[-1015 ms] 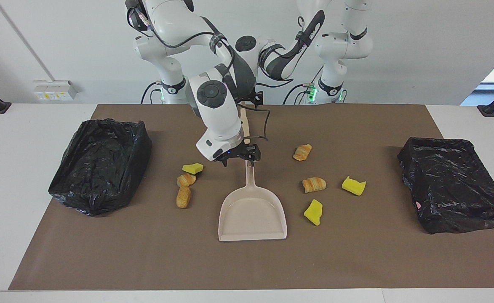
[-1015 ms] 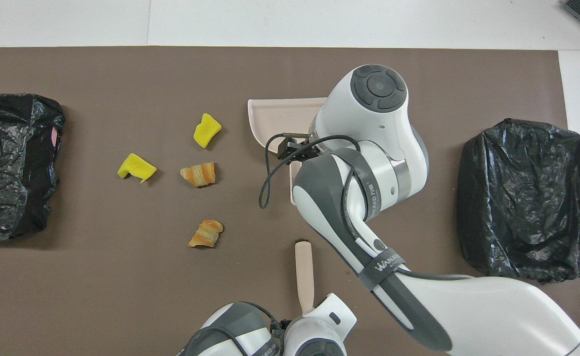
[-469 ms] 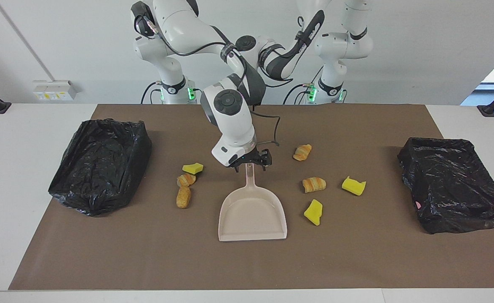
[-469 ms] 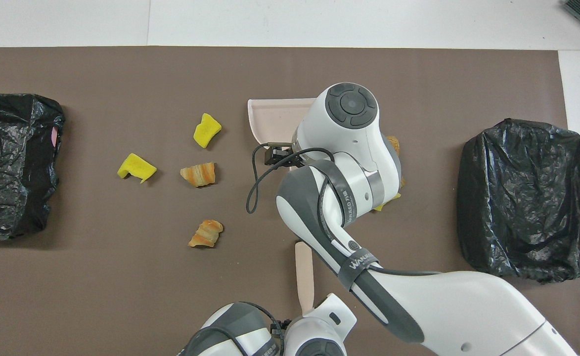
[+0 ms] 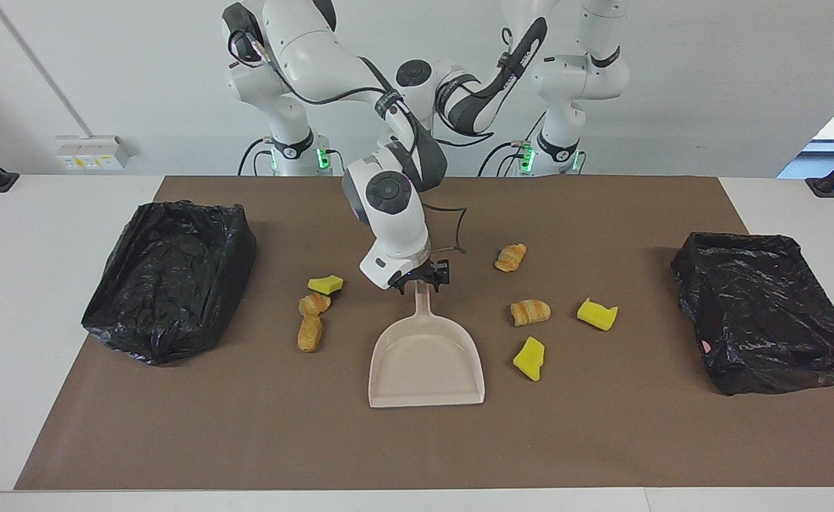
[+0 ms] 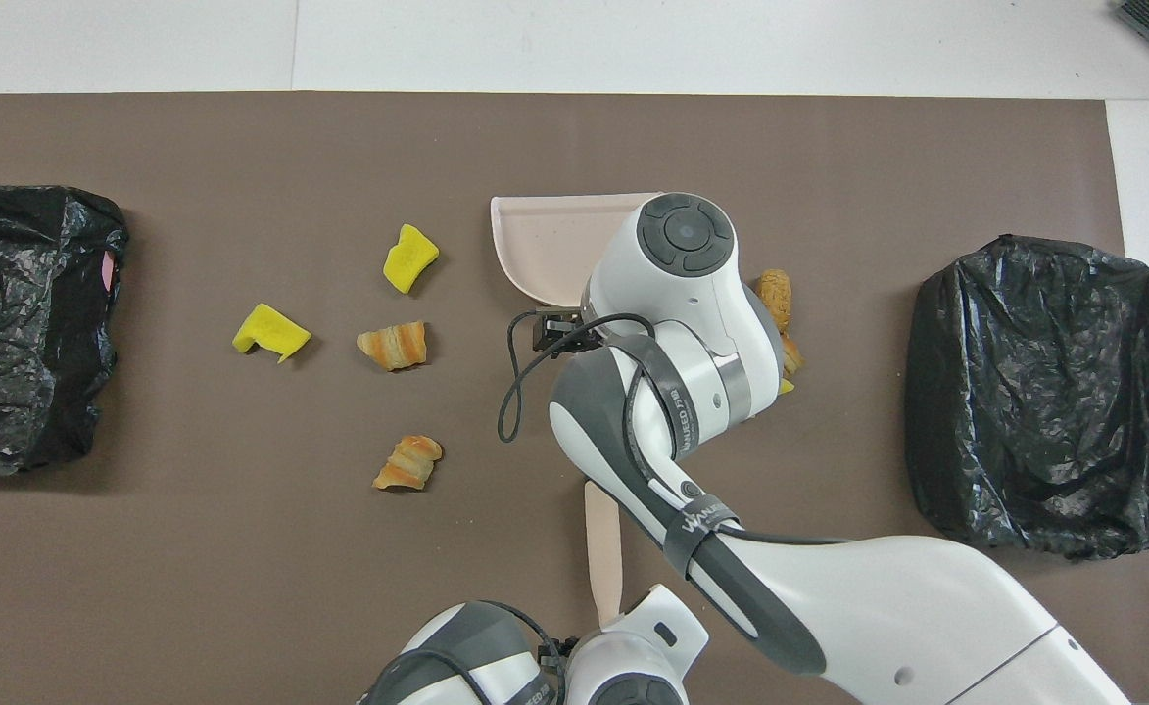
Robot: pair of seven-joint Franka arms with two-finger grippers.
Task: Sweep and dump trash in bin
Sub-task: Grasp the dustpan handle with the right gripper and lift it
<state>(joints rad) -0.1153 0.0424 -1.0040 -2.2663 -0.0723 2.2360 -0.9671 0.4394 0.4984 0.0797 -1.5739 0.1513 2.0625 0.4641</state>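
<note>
The beige dustpan lies flat mid-mat, its handle pointing toward the robots. My right gripper is down at that handle, straddling it. Trash lies on both sides of the pan. Toward the right arm's end are a yellow chunk and two pastry lumps. Toward the left arm's end are pastry lumps and yellow chunks. My left gripper sits low at the robots' edge of the mat, at the end of a beige stick.
Two bins lined with black bags stand at the mat's ends: one at the right arm's end, one at the left arm's end. The brown mat covers most of the white table.
My right gripper has shifted toward the robots' edge of the mat and come down onto the dustpan's handle. The dustpan, trash and left arm have not moved.
</note>
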